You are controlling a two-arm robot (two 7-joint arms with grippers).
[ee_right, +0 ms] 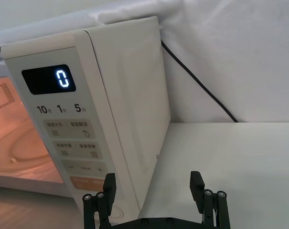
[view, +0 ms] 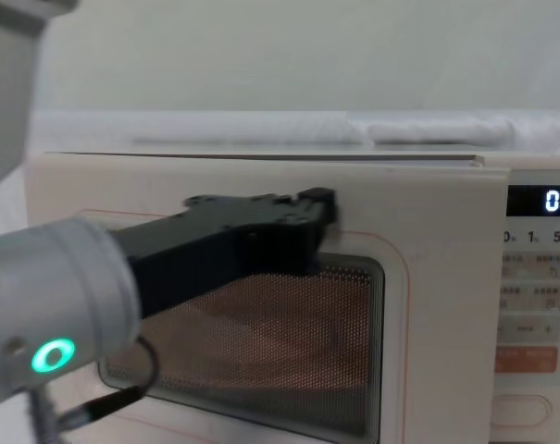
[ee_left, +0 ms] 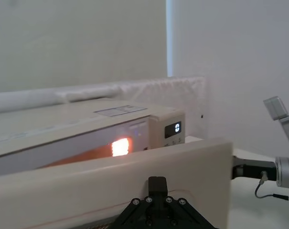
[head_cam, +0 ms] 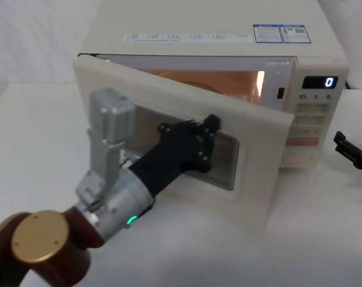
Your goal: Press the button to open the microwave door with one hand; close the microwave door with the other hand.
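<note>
Head view is showing the microwave door (head_cam: pixel 261 161) standing partly open, swung out from its hinge on the left side of the microwave (head_cam: pixel 186 27) so that its free edge is pointing forward and to the right, with the lit orange inside glowing behind it. Against the outer face of the door, at the upper part of its dark window (head_cam: pixel 225 158), the left gripper (head_cam: pixel 207 134) is resting with its black fingertips touching the panel; whether its fingers are apart or together cannot be told. To the right of the door, the keypad strip (head_cam: pixel 315 113) is carrying a display (head_cam: pixel 320 82) reading 0, an orange key (head_cam: pixel 303 142) lower down, and beneath that the button (view: pixel 520 408), a wide cream oval at the strip's foot, sitting untouched in the chest view. Farther right of the door, beyond the microwave's right side, the right gripper (ee_right: pixel 153 183) is hovering near the lower front corner of the cabinet with its two fingers spread wide and nothing between them. Behind the microwave's right side, a black cable (ee_right: pixel 197 81) is running down to the white table (ee_right: pixel 240 162).
</note>
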